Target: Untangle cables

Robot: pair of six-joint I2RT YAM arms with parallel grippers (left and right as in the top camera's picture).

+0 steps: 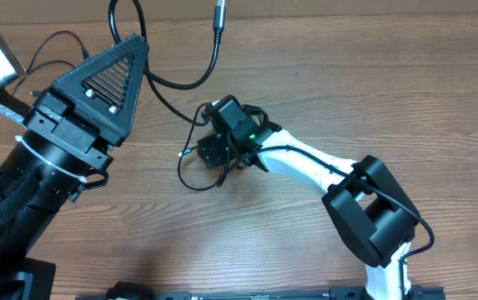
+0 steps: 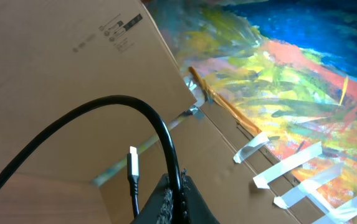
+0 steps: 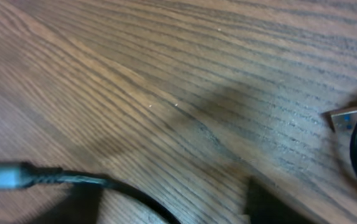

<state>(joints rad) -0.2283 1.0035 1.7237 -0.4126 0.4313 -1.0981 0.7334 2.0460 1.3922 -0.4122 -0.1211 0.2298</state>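
Reaching over the wooden table (image 1: 405, 75), the left gripper (image 1: 135, 43) is clamped tight on one black cable (image 1: 180, 85). The right gripper (image 1: 212, 152), jaws partly apart and gripping nothing, sits low over the tangled cables (image 1: 190, 177) mid-table, near a USB plug (image 3: 343, 118).

The left arm (image 1: 22, 192) is bulky and black, ringed by a white zip tie (image 1: 51, 162); its triangular ribbed hand (image 1: 132, 48) shows silver screws (image 1: 91, 93). The right arm (image 1: 301, 162) is white with black joints, a thin black wire (image 1: 305, 150) and a green light (image 1: 256, 138).
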